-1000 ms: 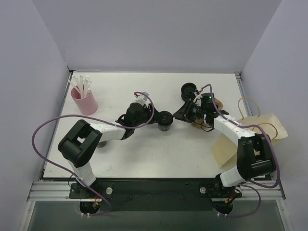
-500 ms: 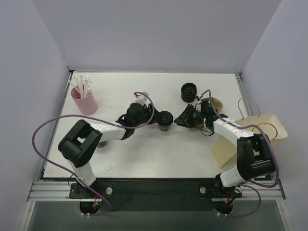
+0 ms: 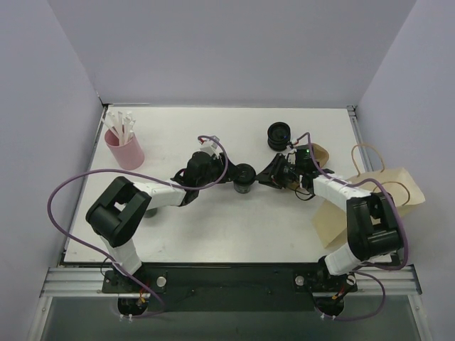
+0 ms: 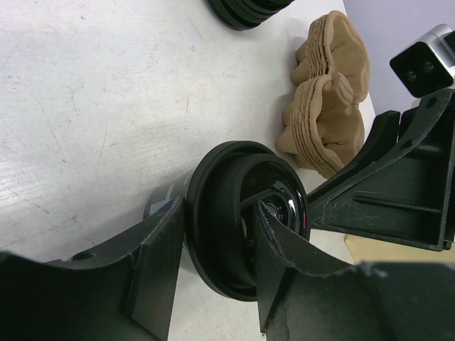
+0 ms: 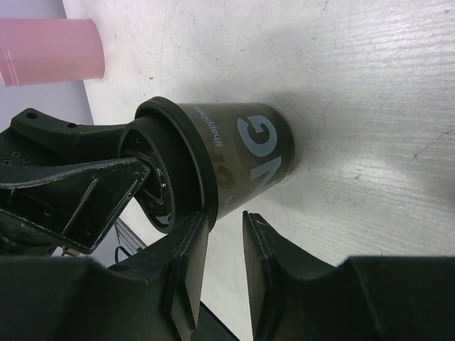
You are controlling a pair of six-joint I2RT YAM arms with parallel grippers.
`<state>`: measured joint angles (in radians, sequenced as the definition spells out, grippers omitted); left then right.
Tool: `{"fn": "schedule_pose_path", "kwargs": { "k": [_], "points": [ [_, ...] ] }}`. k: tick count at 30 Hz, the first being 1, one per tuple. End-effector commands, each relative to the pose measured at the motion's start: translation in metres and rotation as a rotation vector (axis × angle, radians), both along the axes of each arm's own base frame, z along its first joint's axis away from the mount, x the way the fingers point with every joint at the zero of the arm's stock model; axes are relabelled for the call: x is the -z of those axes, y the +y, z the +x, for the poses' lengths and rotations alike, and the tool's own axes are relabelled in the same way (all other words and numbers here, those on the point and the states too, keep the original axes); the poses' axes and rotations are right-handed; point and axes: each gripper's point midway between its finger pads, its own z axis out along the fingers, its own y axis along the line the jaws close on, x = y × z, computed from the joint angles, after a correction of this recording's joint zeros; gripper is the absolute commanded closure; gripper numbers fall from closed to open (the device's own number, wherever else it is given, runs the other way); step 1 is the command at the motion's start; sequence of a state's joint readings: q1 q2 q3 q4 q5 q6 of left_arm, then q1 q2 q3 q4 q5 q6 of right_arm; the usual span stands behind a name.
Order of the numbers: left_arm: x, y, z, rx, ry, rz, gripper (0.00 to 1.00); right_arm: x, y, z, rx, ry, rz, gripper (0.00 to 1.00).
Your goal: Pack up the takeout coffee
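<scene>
Top external view: the coffee cup (image 3: 244, 179) sits upright on the worktop (image 3: 213, 227) at mid-frame, with the left gripper (image 3: 235, 179) jaws clamped on its lid. The right gripper (image 3: 269, 175) jaws stand slightly apart just right of it, holding nothing.

The left arm (image 3: 121, 209) bends at its elbow near the left edge and stretches low toward the middle, where the left gripper (image 3: 234, 177) has its jaws clamped on the takeout coffee (image 3: 245, 185). The right arm (image 3: 341, 192) reaches left. The right gripper (image 3: 270, 175) faces the left one, its jaws narrowly parted and holding nothing.
</scene>
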<state>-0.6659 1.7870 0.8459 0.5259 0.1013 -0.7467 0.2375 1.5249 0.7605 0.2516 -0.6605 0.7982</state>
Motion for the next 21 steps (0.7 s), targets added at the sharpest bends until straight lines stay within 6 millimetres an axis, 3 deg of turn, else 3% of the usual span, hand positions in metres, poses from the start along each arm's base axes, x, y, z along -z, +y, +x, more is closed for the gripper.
{"fn": "schedule_pose_path", "kwargs": {
  "k": [1,9,18,21],
  "points": [
    [0.187,0.131,-0.148,0.055,0.619,0.663,0.50,-0.003,0.007,0.005,-0.009,-0.011,0.028,0.72],
    [0.187,0.131,-0.148,0.054,0.620,0.666,0.50,0.002,0.015,0.006,-0.017,-0.017,0.095,0.73],
    [0.187,0.131,-0.148,0.053,0.620,0.668,0.51,-0.026,0.011,0.010,-0.002,-0.070,0.102,0.74],
    [0.186,0.131,-0.148,0.054,0.619,0.669,0.51,-0.026,0.008,0.009,0.003,-0.062,0.083,0.74]
  ]
}}
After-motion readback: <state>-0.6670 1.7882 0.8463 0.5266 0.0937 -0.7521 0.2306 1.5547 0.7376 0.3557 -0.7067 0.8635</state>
